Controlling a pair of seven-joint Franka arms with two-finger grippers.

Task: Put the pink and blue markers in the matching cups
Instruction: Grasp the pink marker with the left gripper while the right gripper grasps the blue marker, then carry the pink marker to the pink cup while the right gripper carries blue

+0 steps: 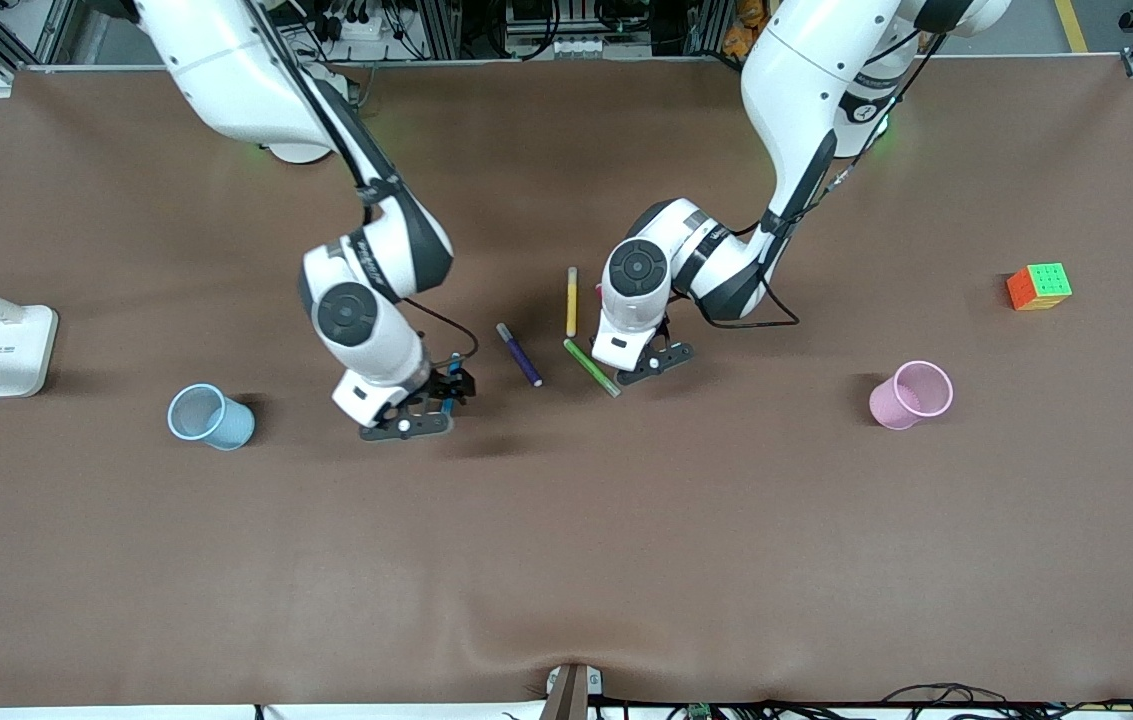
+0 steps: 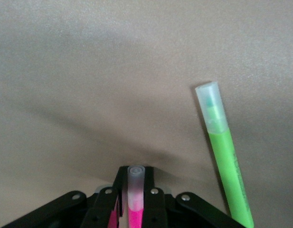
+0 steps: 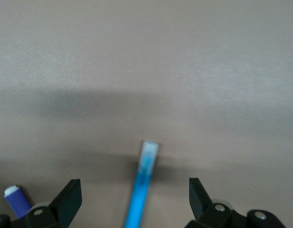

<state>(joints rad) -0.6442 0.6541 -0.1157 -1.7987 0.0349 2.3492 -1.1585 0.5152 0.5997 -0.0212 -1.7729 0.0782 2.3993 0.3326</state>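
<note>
The right pincer (image 1: 423, 402) is positioned low over the brown table (image 1: 566, 560), toward the right arm's end of the marker group. In the right wrist view its fingers (image 3: 70, 199) are spread wide apart, released, with the blue marker (image 3: 142, 185) lying on the table between them and touched by neither. In the front view the blue marker (image 1: 449, 385) is seen only in part at the pincer. The light blue cup (image 1: 210, 416) stands upright on the table, well apart from the right pincer, toward the right arm's end.

The left pincer (image 1: 648, 365) is positioned low over the table beside the green marker (image 1: 591, 367). In the left wrist view the left pincer (image 2: 135, 202) is clenched on the pink marker (image 2: 135, 197), whose pale translucent end protrudes past the fingers (image 2: 153, 202). The green marker (image 2: 225, 161) lies flat on the table just beside it.

The light pink cup (image 1: 912, 394) stands on the table toward the left arm's end, well apart from the left pincer. A purple marker (image 1: 519, 354) and a yellow marker (image 1: 572, 301) lie on the table between the two arms. A colour cube (image 1: 1039, 286) rests farther from the front camera than the pink cup. A white lamp base (image 1: 12, 350) stands at the right arm's end of the table.
</note>
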